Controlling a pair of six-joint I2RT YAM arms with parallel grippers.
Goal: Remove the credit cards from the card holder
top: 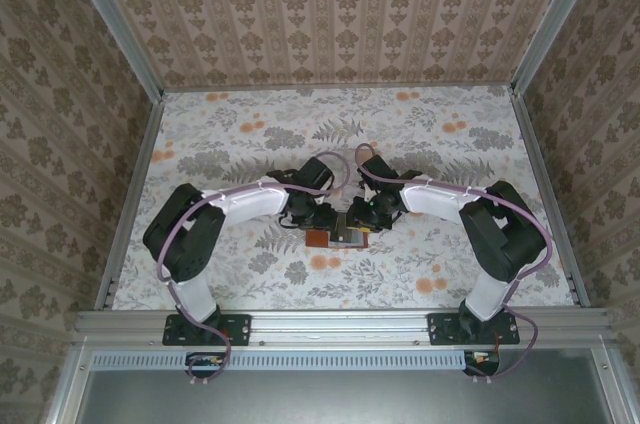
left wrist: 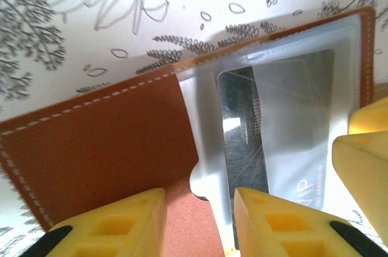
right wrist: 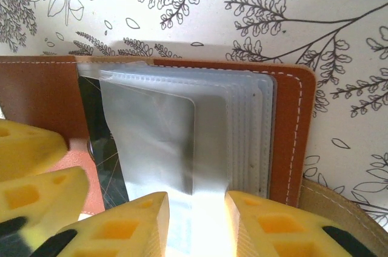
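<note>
While the open brown leather card holder (top: 318, 237) lies flat on the floral-print table (top: 450, 144) between both arms, you face a thin dark credit card (left wrist: 239, 130), likely stiff, light and slick, tucked in a floppy clear plastic sleeve (right wrist: 151, 142) inside that holder. Take it at the sleeve's notched mouth. Your left gripper (left wrist: 197, 208) stands partly open over the card's near edge. Your right gripper (right wrist: 195, 208) brackets a raised sleeve; whether it pinches, you cannot tell.
</note>
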